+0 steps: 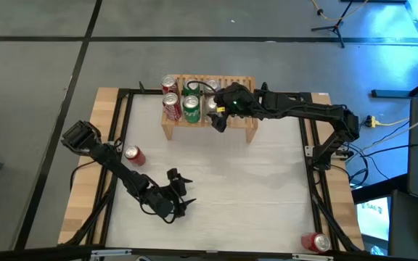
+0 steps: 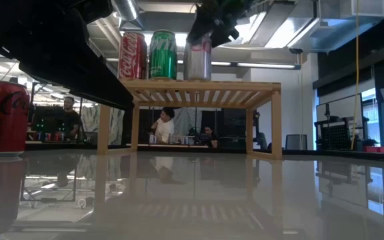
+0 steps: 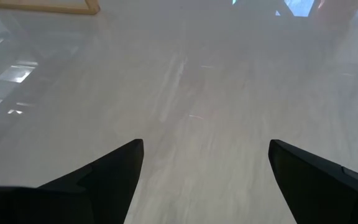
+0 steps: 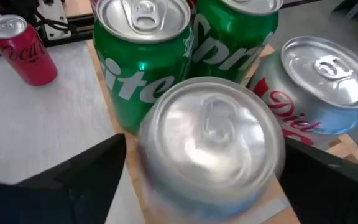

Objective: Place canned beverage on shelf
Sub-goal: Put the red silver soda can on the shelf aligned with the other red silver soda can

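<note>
My right gripper reaches over the shelf at the far edge of the table, and its two fingers stand on either side of a silver can. In the low view that silver can sits on the slatted top of the shelf, just beside a green Sprite can, with a red Coca-Cola can next along. Through my right wrist camera I see two green cans directly behind the silver one and a Diet Coke can close at its side, all on the wooden slats. My left gripper waits low over the near part of the table, its fingers spread wide apart with nothing between them. A red can stands on the table by my left arm, and another red can stands near the table's near right corner.
</note>
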### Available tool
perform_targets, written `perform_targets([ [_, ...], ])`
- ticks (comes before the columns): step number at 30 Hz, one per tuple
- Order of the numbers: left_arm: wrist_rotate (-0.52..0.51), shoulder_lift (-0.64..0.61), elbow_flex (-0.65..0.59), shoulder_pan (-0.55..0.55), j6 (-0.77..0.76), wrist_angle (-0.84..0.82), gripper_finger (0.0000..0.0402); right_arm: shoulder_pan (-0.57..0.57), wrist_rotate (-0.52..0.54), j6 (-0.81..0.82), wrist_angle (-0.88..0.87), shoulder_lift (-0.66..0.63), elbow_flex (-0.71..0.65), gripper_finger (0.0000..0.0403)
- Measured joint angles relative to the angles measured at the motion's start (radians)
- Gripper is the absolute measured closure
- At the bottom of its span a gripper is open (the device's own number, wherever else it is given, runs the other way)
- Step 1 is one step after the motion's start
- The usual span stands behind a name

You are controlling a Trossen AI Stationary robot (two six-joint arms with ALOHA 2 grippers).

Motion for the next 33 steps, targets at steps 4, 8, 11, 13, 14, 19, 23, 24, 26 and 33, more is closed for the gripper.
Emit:
perform_targets([
  [4,0.000,0.000,0.000,0.000,0.000,0.000,0.0065,0.002,0.001,-0.002,0.009,-0.001,0.000,0.0050],
  [8,0.000,0.000,0.000,0.000,0.000,0.000,0.0065,0.002,0.000,-0.007,0.012,-0.001,0.000,0.0083],
  [11,0.000,0.000,0.000,0.000,0.000,0.000,0.0065,0.002,0.000,-0.026,0.010,-0.005,0.000,0.0092],
  [13,0.000,0.000,0.000,0.000,0.000,0.000,0.0065,0.003,-0.001,-0.029,-0.003,-0.012,0.001,0.0092],
  [14,0.000,0.000,0.000,0.000,0.000,0.000,0.0065,0.003,-0.002,-0.030,-0.026,-0.013,0.012,0.0090],
  [19,0.000,0.000,0.000,0.000,0.000,0.001,0.0065,0.003,-0.003,-0.029,-0.209,-0.015,0.119,0.0071],
  [23,-0.004,0.000,0.000,0.000,0.001,0.002,0.0065,0.003,0.000,-0.028,-0.216,-0.023,0.155,0.0065],
  [24,-0.004,0.000,0.000,0.001,0.001,0.002,0.0065,0.002,0.000,-0.028,-0.213,-0.023,0.155,0.0065],
  [26,-0.004,0.000,0.000,0.002,0.001,0.004,0.0065,-0.005,-0.001,-0.028,-0.210,-0.016,0.154,0.0064],
  [33,-0.004,0.000,0.000,0.003,0.009,0.010,0.0065,-0.005,0.020,-0.029,-0.227,-0.006,0.112,0.0078],
])
